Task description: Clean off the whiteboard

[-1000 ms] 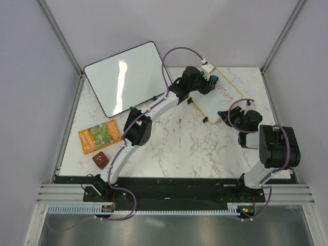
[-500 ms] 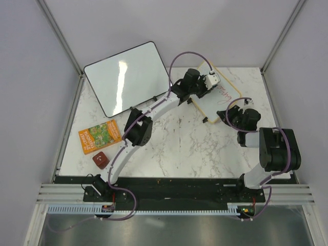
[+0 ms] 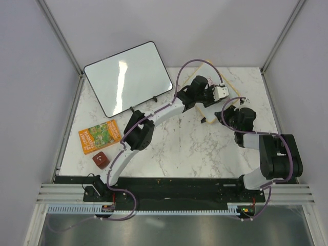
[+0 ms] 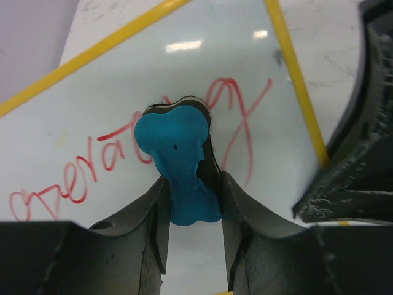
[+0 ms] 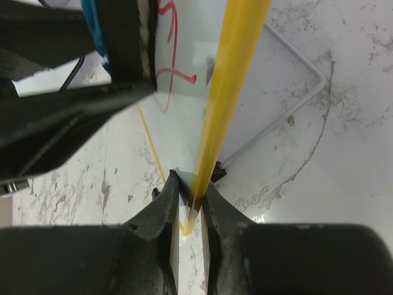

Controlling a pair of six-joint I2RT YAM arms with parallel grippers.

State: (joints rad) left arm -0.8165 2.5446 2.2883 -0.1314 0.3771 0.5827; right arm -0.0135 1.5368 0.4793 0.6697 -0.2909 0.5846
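Far right on the veined marble table (image 3: 184,148): small glossy whiteboard (image 4: 123,80), yellow-framed, red script across it. Against its surface, a waisted blue eraser (image 4: 178,141), pinched tight in the left gripper (image 4: 193,184). Nipped nearly shut on the board's near yellow edge, the right gripper (image 5: 191,200). Open marble near and left; black-framed board (image 3: 128,77) far left.

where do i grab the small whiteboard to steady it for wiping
Its thin yellow frame, edge-on from the right side: the whiteboard stands propped up, so that rim is exposed, slim enough for the right gripper to pinch, clear of the red writing.
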